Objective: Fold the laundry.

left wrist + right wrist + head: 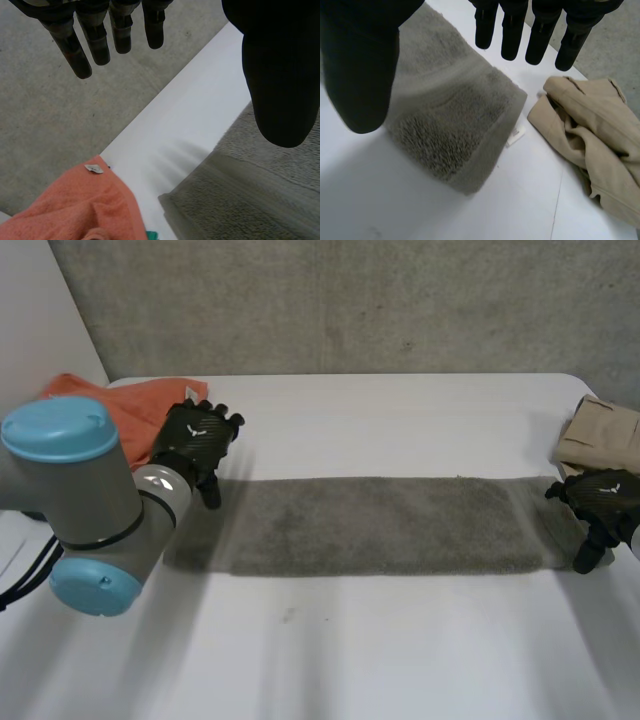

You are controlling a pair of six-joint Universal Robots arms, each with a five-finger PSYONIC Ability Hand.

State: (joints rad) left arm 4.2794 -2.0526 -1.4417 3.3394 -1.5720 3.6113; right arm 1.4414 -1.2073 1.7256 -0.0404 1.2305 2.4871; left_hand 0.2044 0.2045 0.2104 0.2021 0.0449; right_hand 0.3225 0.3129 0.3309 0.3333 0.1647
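Towel (380, 525) flat on the table (400, 420), my left hand (198, 440) spread wide at one end, my right hand (598, 498) wide at the other, both holding nothing

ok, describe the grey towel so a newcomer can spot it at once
Start at the white table and look across its middle. The grey towel lies flat there as one long strip, its ends near the left robot hand and right robot hand. Its neighbours are crumpled heaps, an orange cloth at the far left and a beige garment at the right edge.
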